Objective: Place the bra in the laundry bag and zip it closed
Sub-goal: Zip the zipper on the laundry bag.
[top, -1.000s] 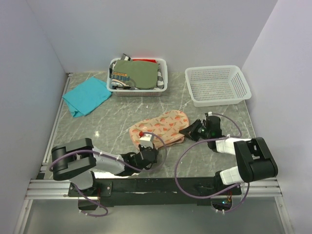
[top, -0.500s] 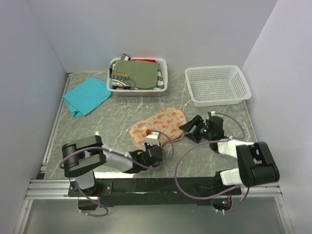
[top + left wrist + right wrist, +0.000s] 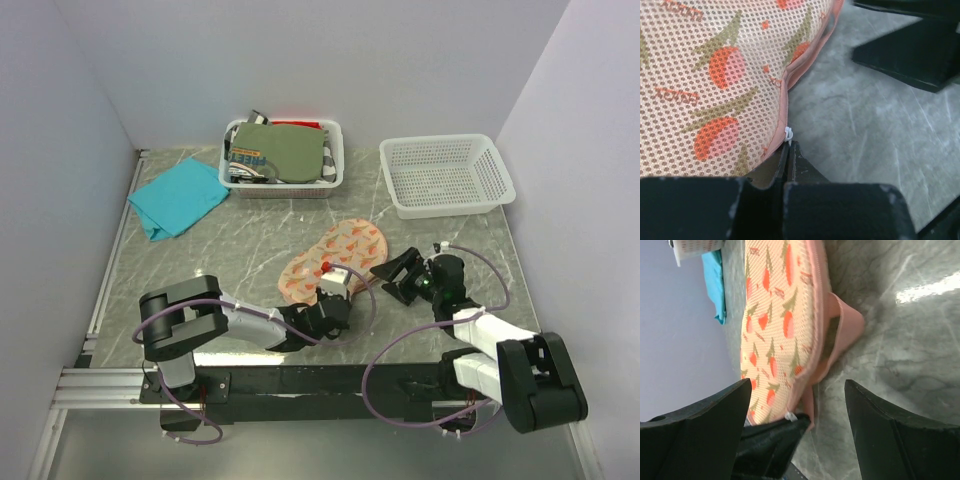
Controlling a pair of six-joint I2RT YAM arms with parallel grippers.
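Note:
The laundry bag, pinkish-beige mesh with orange-red print, lies flat mid-table, also seen in the left wrist view and the right wrist view. My left gripper is shut on the small white zipper pull at the bag's near edge. My right gripper stands open just right of the bag, with nothing between its fingers. In the right wrist view the bag's pink edge gapes slightly. The bra is hidden from view.
A white basket holding folded clothes, an olive-green one on top, stands at the back. Another white mesh basket sits at back right. A teal cloth lies at back left. Walls close in on both sides.
My right gripper opened, let go of the bag's end and stayed close by it. My left gripper moved right along the bag's near edge with the pull; the bag swung round.

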